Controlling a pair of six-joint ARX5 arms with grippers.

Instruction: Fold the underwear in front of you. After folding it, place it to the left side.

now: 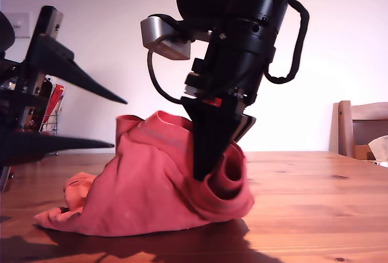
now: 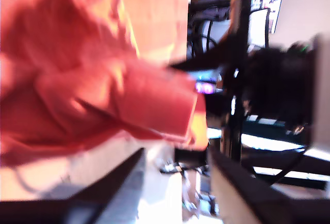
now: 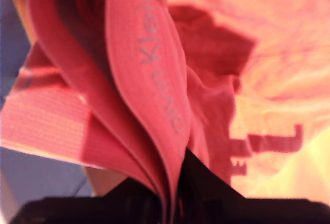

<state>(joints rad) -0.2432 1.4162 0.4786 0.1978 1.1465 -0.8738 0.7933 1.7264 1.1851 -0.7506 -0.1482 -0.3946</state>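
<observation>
Closest to my second wrist camera, the waistband (image 3: 154, 79) of the underwear (image 1: 151, 184) runs straight into my second gripper (image 3: 172, 193). The jaws are pressed together on it, with several layers of the elastic band stacked between them. The band is a flat ribbed strip, coral-red, with pale woven lettering along its length. Behind it the body fabric is thinner, softer and heavily creased.

In the exterior view, my second gripper (image 1: 206, 166) stands near the middle of the picture, pointing down into the cloth. It holds one edge of the garment raised off the wooden table (image 1: 315, 202). The cloth hangs from the pinch in a tent shape. Its lower hem rests on the table, and a loose tail trails toward the exterior view's left.

My first gripper (image 1: 118, 123) is at the exterior view's left, just beside the raised cloth. Its two long black tapered fingers are spread wide apart and hold nothing. In the first wrist view the picture is blurred, but the garment (image 2: 103, 90) shows ahead of the open fingers, not between them.

Progress, as I judge it: the fold is under way and not complete. The garment is lifted and bunched, not laid flat in a neat stack. Still to do: lay the raised edge over, flatten the result, and move it to the side.

Farthest back are a plain pale wall and a wooden chair (image 1: 361, 129) at the exterior view's right.
</observation>
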